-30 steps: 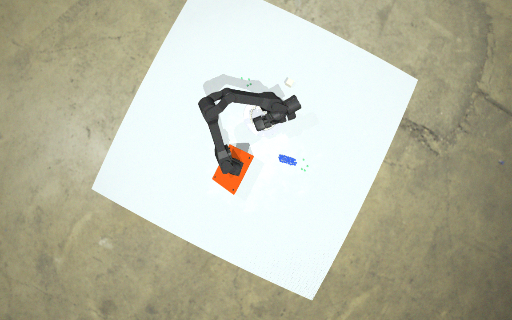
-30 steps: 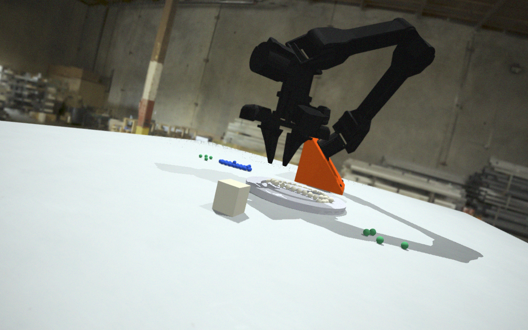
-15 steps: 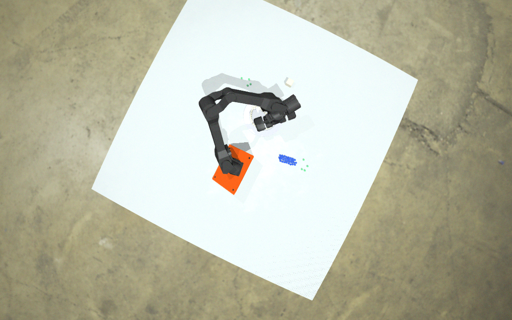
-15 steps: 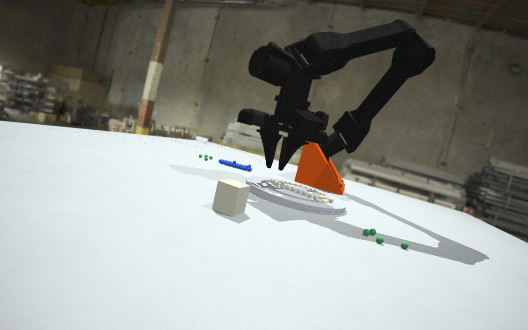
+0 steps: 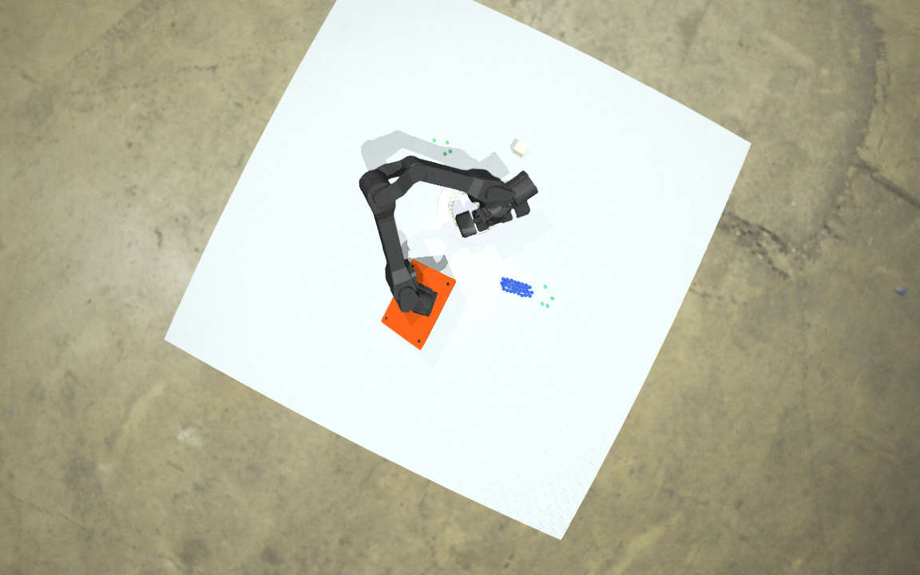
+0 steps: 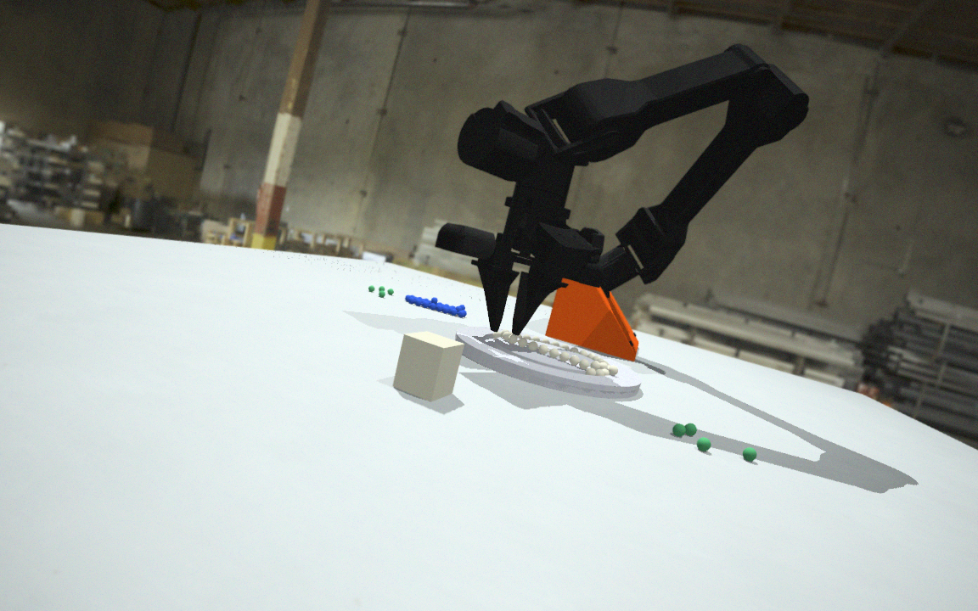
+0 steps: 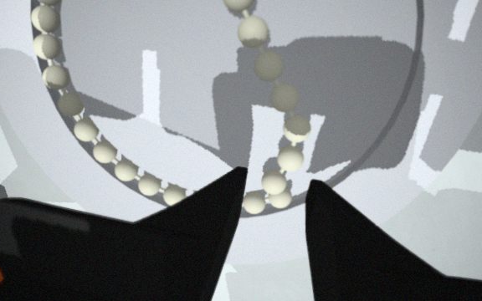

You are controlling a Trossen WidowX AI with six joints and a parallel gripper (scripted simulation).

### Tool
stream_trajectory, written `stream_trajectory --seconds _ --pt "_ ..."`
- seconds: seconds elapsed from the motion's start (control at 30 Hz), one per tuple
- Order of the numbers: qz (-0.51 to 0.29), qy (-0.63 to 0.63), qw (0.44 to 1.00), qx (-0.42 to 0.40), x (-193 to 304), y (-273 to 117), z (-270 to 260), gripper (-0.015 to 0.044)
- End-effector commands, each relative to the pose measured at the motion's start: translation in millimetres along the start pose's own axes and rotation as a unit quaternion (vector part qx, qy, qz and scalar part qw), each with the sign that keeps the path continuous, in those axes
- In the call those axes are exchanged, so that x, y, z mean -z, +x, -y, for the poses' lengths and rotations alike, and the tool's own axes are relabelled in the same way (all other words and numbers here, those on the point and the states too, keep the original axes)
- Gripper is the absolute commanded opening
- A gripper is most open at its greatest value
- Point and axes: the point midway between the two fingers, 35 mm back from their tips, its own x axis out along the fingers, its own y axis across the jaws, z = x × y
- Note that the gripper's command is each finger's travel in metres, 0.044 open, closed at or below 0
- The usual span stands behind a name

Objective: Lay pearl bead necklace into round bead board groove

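From overhead, the arm's wrist (image 5: 495,196) is covering much of the round bead board (image 5: 442,214) and pearl bead necklace (image 5: 451,207); in the wrist view, one black finger (image 7: 199,213) is hiding several pearls, the top edge is cropping board and necklace, and warehouse shelving (image 6: 52,170) is blurring in the exterior view

From my remote view this looks like a warehouse or industrial hall: concrete walls (image 6: 416,137), cracked concrete floor (image 5: 92,286), 1 painted post (image 6: 279,152), stacked long material (image 6: 933,356).

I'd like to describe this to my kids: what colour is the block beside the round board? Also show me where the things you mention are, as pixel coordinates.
Cream (image 5: 520,148) (image 6: 429,366), plain; it shows best in the exterior view.
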Motion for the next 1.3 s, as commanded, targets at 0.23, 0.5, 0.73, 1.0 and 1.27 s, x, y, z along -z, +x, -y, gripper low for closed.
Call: stream_trajectory --seconds 0.23,0.5,0.73,1.0,1.27 --pt "0.0 0.0 1.0 -0.001 0.2 1.8 -0.4 0.0" --pt "0.0 0.0 1.0 -0.001 0.2 1.8 -0.4 0.0" --pt "0.0 0.0 1.0 -0.001 0.2 1.8 -0.4 0.0" --pt "0.001 0.002 1.0 -0.002 0.2 -2.0 -1.0 0.0" --pt "0.002 0.002 1.0 -0.002 1.0 -3.9 3.0 0.0"
